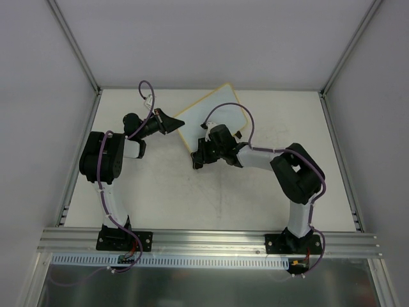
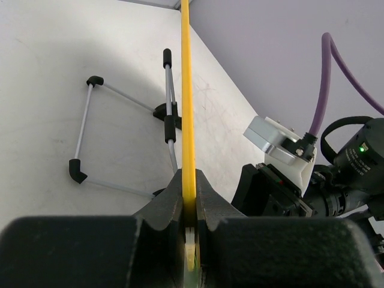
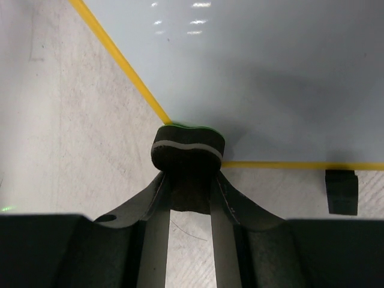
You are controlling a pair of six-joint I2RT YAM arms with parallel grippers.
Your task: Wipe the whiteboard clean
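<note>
**Now both grippers at the board**

Firmly, the left gripper (image 2: 189,201) is clamped on the yellow frame of the board (image 1: 214,114). Its wrist view shows that frame edge-on, running straight up from between the jaws. The right gripper (image 3: 188,183) is closed on an eraser (image 3: 187,150), a dark block with a pale stripe and a green top. The eraser's end touches the board at a corner where two frame sides meet. Just right of that corner a black foot (image 3: 342,192) sits under the frame.

The table (image 1: 160,192) is white and matte, with faint grey scuffs and hairline scratches. A wire stand (image 2: 123,129) of thin metal rods with black tips lies on it, on the side of the board away from the right arm (image 2: 336,174).

From above, the board sits toward the back of the table, turned at an angle, between the two grippers. The left one is at its left corner and the right one at its near corner. Its face reads plain white with a few bright glints. How steeply it stands cannot be told.

Plain grey-white walls (image 1: 204,38) close in the table on three sides. An aluminium rail (image 1: 211,240) along the near edge carries both arm bases.
</note>
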